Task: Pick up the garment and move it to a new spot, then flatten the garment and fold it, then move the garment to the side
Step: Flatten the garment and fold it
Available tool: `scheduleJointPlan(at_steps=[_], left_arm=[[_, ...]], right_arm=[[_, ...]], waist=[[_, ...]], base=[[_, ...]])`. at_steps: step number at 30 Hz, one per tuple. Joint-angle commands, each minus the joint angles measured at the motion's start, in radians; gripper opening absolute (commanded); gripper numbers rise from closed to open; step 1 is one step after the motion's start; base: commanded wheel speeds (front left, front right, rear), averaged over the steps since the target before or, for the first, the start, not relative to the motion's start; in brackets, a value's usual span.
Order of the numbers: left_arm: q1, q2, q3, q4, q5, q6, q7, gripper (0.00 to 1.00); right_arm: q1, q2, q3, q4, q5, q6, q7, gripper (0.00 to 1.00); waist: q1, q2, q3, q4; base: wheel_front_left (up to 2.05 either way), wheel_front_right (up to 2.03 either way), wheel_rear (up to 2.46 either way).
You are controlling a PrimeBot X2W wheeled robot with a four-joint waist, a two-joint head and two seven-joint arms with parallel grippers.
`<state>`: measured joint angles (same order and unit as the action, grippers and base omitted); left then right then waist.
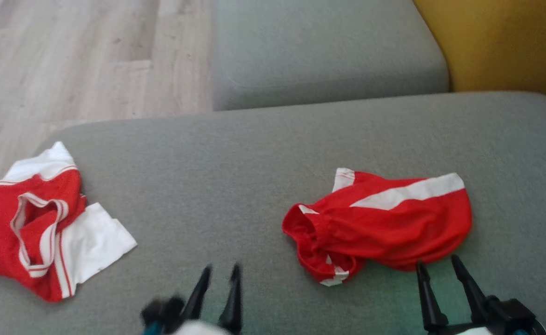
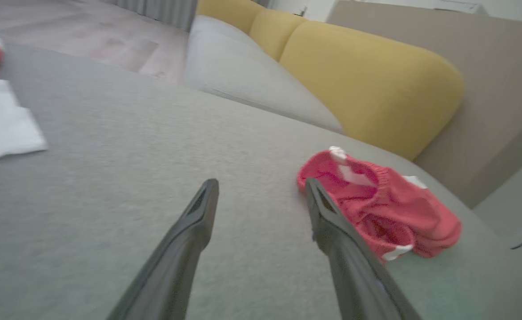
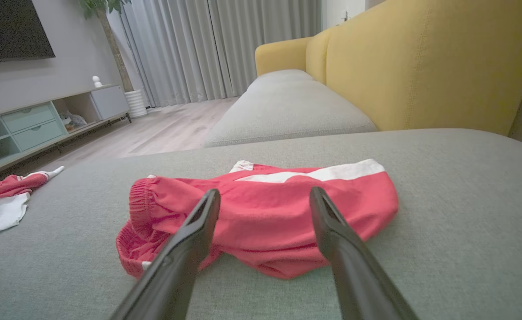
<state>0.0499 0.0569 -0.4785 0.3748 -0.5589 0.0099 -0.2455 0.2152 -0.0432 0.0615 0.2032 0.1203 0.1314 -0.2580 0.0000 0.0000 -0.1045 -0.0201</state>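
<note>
A crumpled pair of red shorts with white stripes (image 1: 384, 223) (image 2: 385, 209) (image 3: 265, 213) lies on the grey cushion (image 1: 236, 177), right of centre. My right gripper (image 1: 438, 264) (image 3: 264, 195) stands open just at the near edge of the shorts, nothing between its fingers. My left gripper (image 1: 222, 270) (image 2: 261, 186) is open over bare cushion, to the left of the shorts. A second red and white garment (image 1: 45, 223) (image 3: 3, 200) lies bunched at the cushion's left end, its white corner (image 2: 3, 124) showing in the left wrist view.
A second grey seat cushion (image 1: 324, 51) lies beyond, with a yellow sofa back (image 1: 510, 46) (image 3: 421, 62) to the right. Wooden floor (image 1: 77, 60) runs along the far left. A low cabinet (image 3: 34, 124) and curtains stand across the room.
</note>
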Motion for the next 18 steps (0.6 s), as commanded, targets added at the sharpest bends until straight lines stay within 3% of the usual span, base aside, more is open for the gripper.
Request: scheduleJointPlan(at_steps=[1,3,4,9,13,18], left_arm=[[-0.106,-0.007,0.009,-0.023,-0.039,-0.007,0.004,1.00],[-0.177,-0.007,-0.055,0.004,-0.130,-0.020,0.029,1.00],[-0.239,-0.007,-0.113,0.019,-0.233,-0.028,0.053,1.00],[-0.366,-0.007,-0.227,0.053,-0.459,-0.019,0.113,1.00],[-0.430,-0.007,-0.291,0.081,-0.632,-0.008,0.172,1.00],[-0.499,-0.007,-0.319,0.132,-0.774,0.010,0.178,1.00]], right_arm=[[-0.052,-0.012,0.028,-0.036,-0.008,-0.001,-0.004,1.00],[-0.064,-0.018,0.041,-0.037,-0.010,-0.001,-0.004,1.00],[-0.074,-0.024,0.051,-0.038,-0.011,-0.001,-0.004,1.00],[-0.100,-0.035,0.072,-0.041,-0.014,-0.001,-0.004,1.00],[-0.111,-0.041,0.089,-0.038,-0.030,-0.001,-0.004,1.00],[-0.128,-0.041,0.098,-0.034,-0.033,-0.001,-0.004,1.00]], waist=[[0.0000,0.0000,0.018,-0.017],[0.0000,0.0000,0.036,-0.036],[0.0000,0.0000,0.053,-0.056],[0.0000,0.0000,0.090,-0.109],[0.0000,0.0000,0.111,-0.149],[0.0000,0.0000,0.133,-0.188]], base=[[0.00,0.00,0.00],[0.00,0.00,0.00],[0.00,0.00,0.00],[0.00,0.00,0.00],[0.00,0.00,0.00],[0.00,0.00,0.00]])
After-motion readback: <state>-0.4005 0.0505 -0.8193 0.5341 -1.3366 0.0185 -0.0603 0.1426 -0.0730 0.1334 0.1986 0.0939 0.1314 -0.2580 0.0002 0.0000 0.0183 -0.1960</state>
